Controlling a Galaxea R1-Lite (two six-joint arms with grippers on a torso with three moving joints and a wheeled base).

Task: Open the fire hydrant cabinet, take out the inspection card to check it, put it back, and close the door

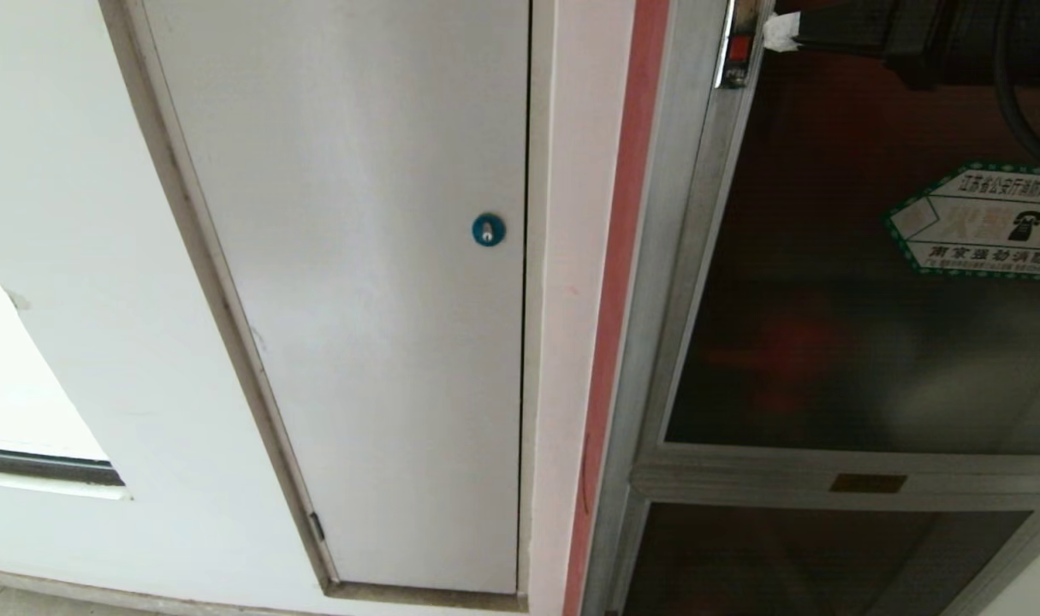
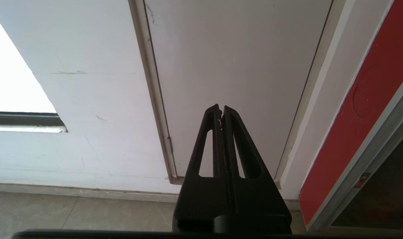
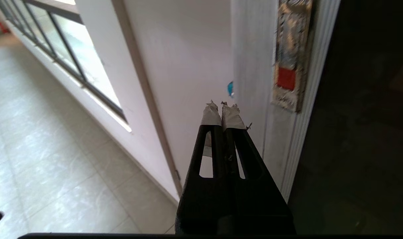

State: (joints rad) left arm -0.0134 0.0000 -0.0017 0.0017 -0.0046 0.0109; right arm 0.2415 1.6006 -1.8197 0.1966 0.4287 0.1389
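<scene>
White tape wraps the tips of my right fingers [image 3: 223,114], and the two are pressed together, holding nothing. In the right wrist view the latch [image 3: 289,54] is at about one o'clock from these tips, near but not touching: a worn metal plate with a small red square, fixed on the silver frame of the door [image 3: 360,116]. In the head view the taped tip [image 1: 780,31] shows at the top edge, just beside the same latch [image 1: 736,47], at about three o'clock from it.

The door itself is a dark tinted glass panel with a green-bordered sticker [image 1: 986,222], and I judge it is closed, flat in the fire hydrant cabinet frame [image 1: 682,282]. Of the inspection card I see nothing; I suppose it is inside, behind the glass.

To do this step well, I think I should bring the closed tips straight to the red part of the latch, press or hook it squarely, and pull only when the catch gives. A slanted approach may slide off the metal strip onto the glass.

My left fingers [image 2: 221,111] are also closed and empty. They point low at the plain white door [image 1: 357,257] with the blue lock [image 1: 488,229], well apart from the cabinet.
</scene>
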